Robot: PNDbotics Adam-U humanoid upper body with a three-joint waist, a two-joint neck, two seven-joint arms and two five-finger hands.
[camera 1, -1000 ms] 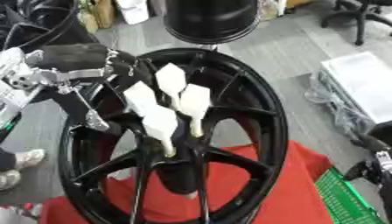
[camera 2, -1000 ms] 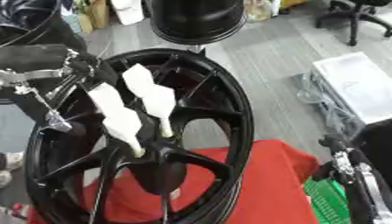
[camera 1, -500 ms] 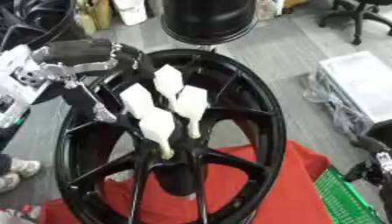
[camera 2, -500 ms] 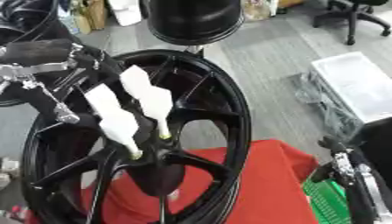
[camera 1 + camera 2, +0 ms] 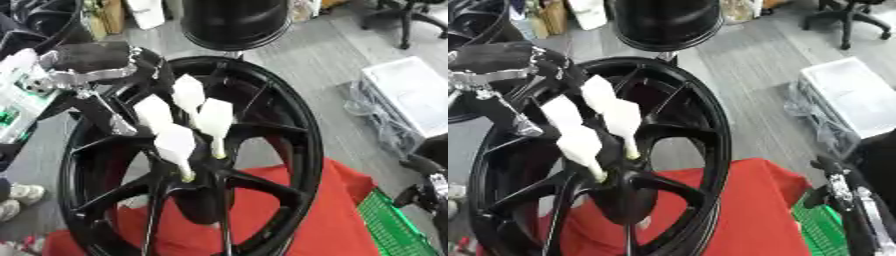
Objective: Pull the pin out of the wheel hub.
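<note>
A black spoked wheel hub (image 5: 297, 135) lies face up on a red cloth (image 5: 289, 200). Several white, paddle-shaped pins (image 5: 214, 117) with yellowish tips stick out of its centre (image 5: 197, 182), fanned up and to the left. My left hand (image 5: 92, 56), black with silver joints, is at the rim's upper left, a short way left of the topmost pin (image 5: 188, 92) and apart from it. My right hand (image 5: 837, 187) rests low at the right edge, open and holding nothing, away from the wheel.
A large black drum (image 5: 232, 20) stands behind the wheel. A white box (image 5: 411, 95) with a bundle of clear plastic lies on the floor to the right. A green basket (image 5: 389, 232) sits at the lower right. Another dark wheel (image 5: 35, 20) is at the upper left.
My left hand has barely moved. The pins and my right hand have stayed where they were.
</note>
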